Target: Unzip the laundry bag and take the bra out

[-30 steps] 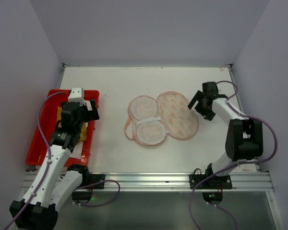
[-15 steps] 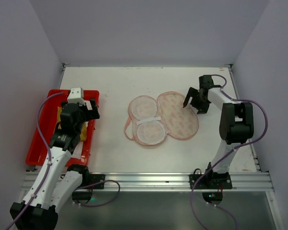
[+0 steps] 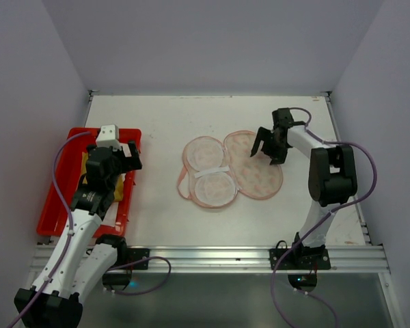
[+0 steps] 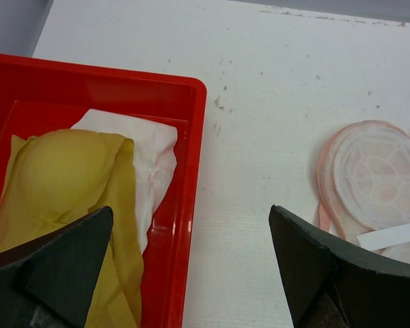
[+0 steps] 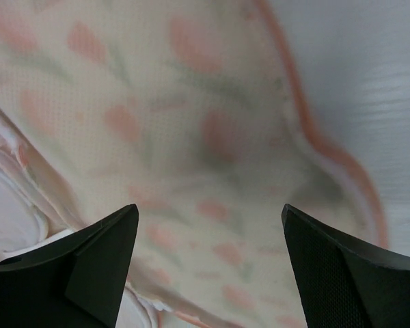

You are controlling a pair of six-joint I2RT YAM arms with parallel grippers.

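Laundry bag [image 3: 256, 174] lies unzipped and spread flat mid-surface [image 3: 157, 123], printed half beside its pale mesh-lined half; right gripper [image 3: 265, 152] hangs over the bag's printed half near the far-right edge, jaws wide, holding nothing; bra [image 4: 55, 178] is out of the bag, well to the bag's left, lying in the red tray [image 4: 191, 130] partly over a white cloth [image 4: 157, 154]; left gripper [image 4: 191, 215] sits above the tray's bag-facing side, jaws wide, empty.
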